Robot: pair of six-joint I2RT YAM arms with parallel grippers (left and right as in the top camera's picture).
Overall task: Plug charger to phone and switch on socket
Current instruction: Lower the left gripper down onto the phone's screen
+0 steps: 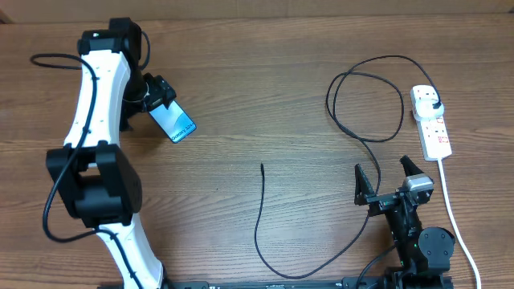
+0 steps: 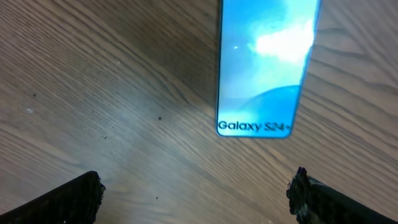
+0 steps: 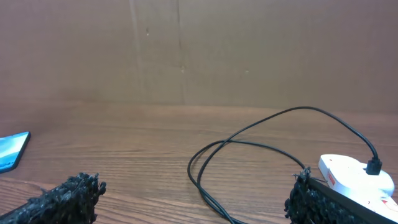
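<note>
L end effector spread, empty, just up-left of phone, which lies screen-up on counter. Charger: tip right of phone, well apart, not plugged in. R end effector further right, spread, empty. Socket farthest right of phone, charger's plug head in it.

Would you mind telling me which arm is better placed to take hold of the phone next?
Left, I'd judge. The left gripper, open, is right at the phone, whereas the right gripper sits across the table near the socket.
</note>
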